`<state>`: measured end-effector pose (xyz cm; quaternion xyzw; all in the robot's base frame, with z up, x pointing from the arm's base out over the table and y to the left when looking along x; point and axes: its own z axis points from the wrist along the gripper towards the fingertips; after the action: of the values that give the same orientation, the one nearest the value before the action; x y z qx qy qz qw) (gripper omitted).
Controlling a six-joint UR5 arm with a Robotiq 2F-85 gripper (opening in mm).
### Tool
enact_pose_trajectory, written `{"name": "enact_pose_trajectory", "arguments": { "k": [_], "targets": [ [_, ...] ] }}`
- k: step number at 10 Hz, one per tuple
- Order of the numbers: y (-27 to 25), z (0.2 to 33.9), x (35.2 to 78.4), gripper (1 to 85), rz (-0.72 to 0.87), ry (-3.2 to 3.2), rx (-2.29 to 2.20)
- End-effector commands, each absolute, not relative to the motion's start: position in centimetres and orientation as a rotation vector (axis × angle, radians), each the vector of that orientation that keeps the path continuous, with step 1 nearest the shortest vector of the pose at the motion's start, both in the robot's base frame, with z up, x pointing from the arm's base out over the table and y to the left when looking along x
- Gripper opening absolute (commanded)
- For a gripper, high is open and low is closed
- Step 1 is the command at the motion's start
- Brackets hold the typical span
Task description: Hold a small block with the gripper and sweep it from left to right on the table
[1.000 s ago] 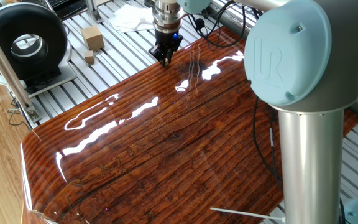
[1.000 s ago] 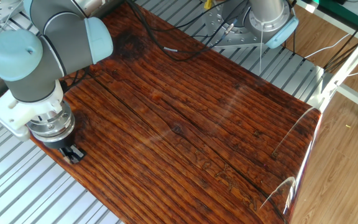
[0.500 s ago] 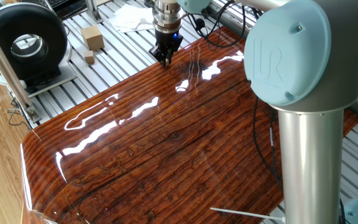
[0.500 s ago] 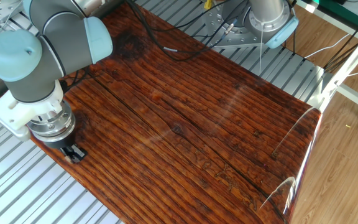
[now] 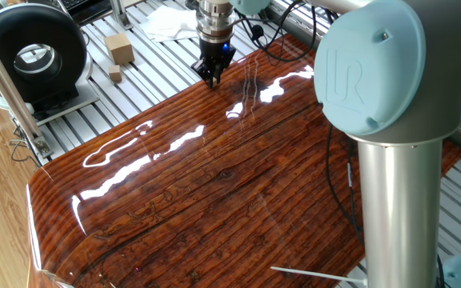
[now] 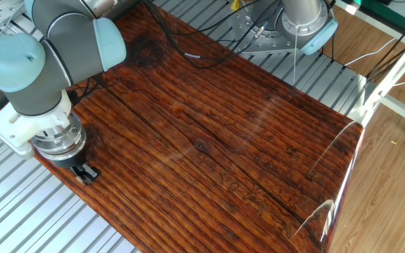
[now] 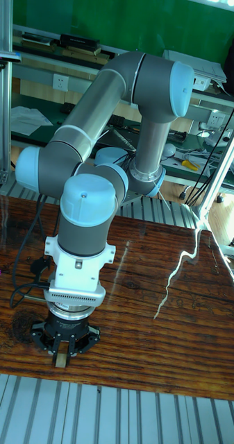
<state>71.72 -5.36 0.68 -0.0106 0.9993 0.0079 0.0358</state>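
The gripper (image 7: 61, 352) pinches the small block (image 7: 60, 359) at the table's (image 6: 245, 140) edge, sweep just starting; next, a steady drag rightward.

place: robotics lab
signs: grey slatted aluminium base (image 5: 154, 64), green backdrop (image 7: 130, 21), cluttered workbench (image 7: 33, 114), wall sockets (image 7: 60, 82)

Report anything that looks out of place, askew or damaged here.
Nothing looks damaged or spilled. The gripper holds the small block upright at the table edge. A bigger tan block sits off the board on the slatted base, unrelated.
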Motion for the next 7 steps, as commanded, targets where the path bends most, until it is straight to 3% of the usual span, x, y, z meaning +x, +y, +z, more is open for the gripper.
{"name": "enact_pose_trajectory", "arguments": {
  "k": [1,7],
  "targets": [
    [-5.03,0.79,71.68,1.3,0.053,3.072,-0.003],
    [-5.09,0.77,71.77,1.3,0.044,3.074,0.016]
  ]
}}
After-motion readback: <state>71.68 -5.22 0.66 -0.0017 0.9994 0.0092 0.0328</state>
